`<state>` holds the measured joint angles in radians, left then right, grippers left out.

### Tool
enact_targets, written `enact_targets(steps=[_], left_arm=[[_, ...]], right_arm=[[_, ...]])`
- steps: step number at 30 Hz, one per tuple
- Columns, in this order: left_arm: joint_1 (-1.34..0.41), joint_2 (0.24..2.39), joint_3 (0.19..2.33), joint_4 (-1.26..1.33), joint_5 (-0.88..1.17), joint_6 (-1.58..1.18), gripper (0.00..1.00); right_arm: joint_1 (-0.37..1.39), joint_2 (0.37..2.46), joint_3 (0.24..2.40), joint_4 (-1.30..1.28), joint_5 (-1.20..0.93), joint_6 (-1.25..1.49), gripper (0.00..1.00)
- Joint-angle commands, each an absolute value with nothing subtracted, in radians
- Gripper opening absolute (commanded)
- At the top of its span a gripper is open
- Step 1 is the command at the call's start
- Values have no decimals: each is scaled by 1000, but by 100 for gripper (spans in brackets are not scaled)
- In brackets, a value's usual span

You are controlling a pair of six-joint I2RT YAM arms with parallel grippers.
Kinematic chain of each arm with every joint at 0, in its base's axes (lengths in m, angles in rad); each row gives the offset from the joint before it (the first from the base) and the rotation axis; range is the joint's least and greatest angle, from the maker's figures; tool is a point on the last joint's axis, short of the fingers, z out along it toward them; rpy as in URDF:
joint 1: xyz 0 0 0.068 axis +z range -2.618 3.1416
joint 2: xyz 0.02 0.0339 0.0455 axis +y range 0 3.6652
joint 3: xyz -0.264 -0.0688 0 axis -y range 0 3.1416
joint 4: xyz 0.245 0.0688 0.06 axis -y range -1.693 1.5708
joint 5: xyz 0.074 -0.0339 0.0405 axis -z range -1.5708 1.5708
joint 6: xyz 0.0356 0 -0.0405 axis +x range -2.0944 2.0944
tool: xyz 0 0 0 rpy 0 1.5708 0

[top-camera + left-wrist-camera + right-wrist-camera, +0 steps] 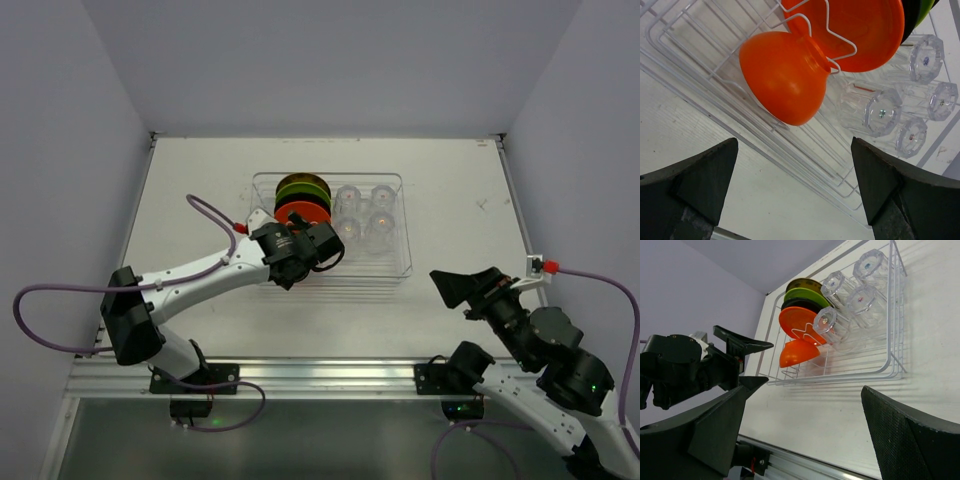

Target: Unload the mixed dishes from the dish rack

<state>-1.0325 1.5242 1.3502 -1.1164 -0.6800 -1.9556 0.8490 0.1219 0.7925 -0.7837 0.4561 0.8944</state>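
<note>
The dish rack (352,276) stands mid-table, a clear tray with wire dividers. In its left half, plates stand on edge: yellow patterned (802,284), green (807,294), black (800,304) and orange (797,322). A small orange bowl (782,80) leans on the wires in front of them. Several clear glasses (875,107) fill the right half. My left gripper (794,150) hovers open at the rack's near-left side, facing the bowl, nothing between its fingers. My right gripper (804,400) stands open over bare table, right of the rack and apart from it.
The white table (200,190) is closed in by pale walls at the left, back and right. An aluminium rail (320,375) runs along the near edge by the arm bases. A purple cable (215,215) loops over the left arm.
</note>
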Motion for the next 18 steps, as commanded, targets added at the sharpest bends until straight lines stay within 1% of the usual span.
enact_targets(steps=[1, 11, 18], left_arm=[[-1029, 1532, 1384, -1190, -822, -2487, 99], [-982, 1546, 1344, -1026, -787, -2407, 99], [-962, 1574, 1321, -979, -747, -2411, 98]], right_arm=[[851, 110, 807, -808, 491, 877, 99], [851, 121, 787, -802, 468, 867, 99], [851, 123, 785, -808, 460, 861, 99]])
